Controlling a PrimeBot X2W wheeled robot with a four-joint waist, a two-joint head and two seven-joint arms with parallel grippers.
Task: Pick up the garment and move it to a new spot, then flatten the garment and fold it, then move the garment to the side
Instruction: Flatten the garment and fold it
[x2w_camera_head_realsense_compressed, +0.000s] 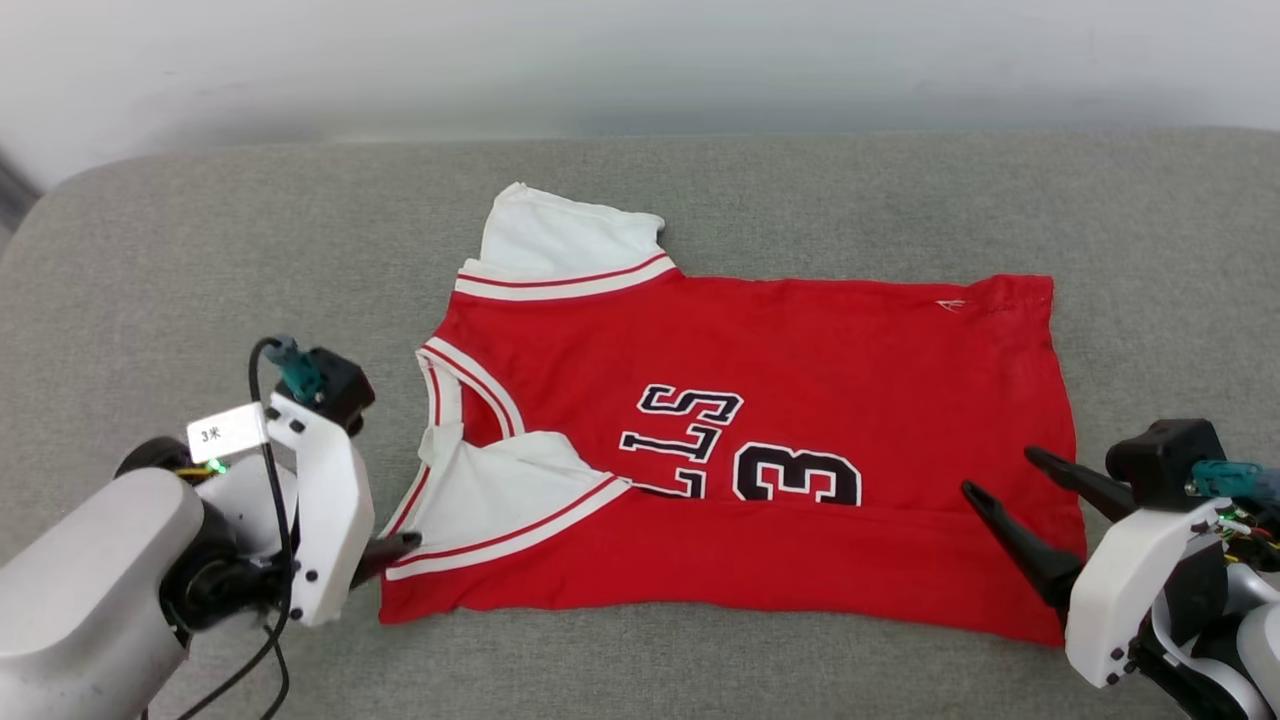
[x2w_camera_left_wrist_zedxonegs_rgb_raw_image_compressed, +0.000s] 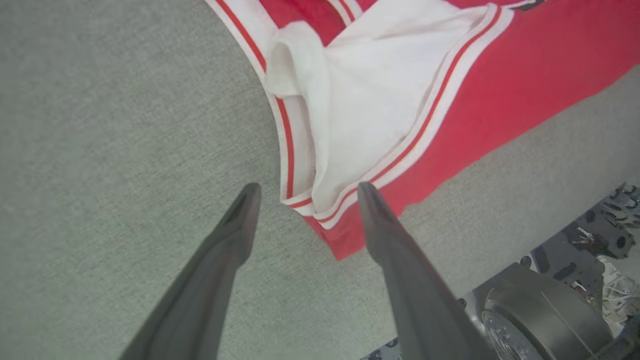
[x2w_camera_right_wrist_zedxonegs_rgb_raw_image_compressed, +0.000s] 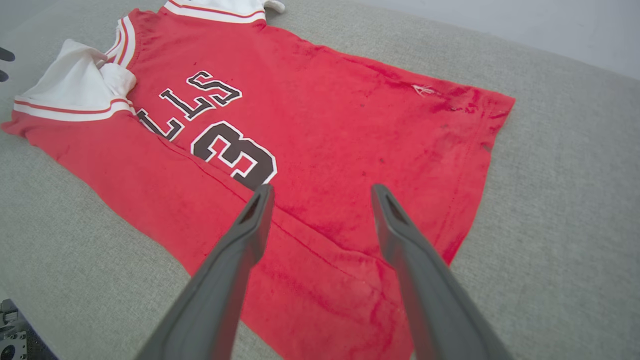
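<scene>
The garment (x2w_camera_head_realsense_compressed: 760, 380) lies spread on the grey cushion, neck to the left and hem to the right. It is red with white sleeves and black letters. Its near edge is folded up over the front and covers the lower part of the letters and number. My left gripper (x2w_camera_head_realsense_compressed: 395, 548) is open at the near left corner, its fingertips either side of the folded white sleeve's (x2w_camera_left_wrist_zedxonegs_rgb_raw_image_compressed: 370, 100) striped trim, apart from the cloth (x2w_camera_left_wrist_zedxonegs_rgb_raw_image_compressed: 500, 75). My right gripper (x2w_camera_head_realsense_compressed: 1000, 470) hangs open above the near right hem corner (x2w_camera_right_wrist_zedxonegs_rgb_raw_image_compressed: 325, 125), with nothing between its fingers (x2w_camera_right_wrist_zedxonegs_rgb_raw_image_compressed: 250, 235).
The grey cushion (x2w_camera_head_realsense_compressed: 200, 250) stretches wide to both sides of the garment. A pale wall (x2w_camera_head_realsense_compressed: 640, 60) runs behind its far edge. In the left wrist view, part of the robot's base (x2w_camera_left_wrist_zedxonegs_rgb_raw_image_compressed: 550, 310) shows past the cushion's near edge.
</scene>
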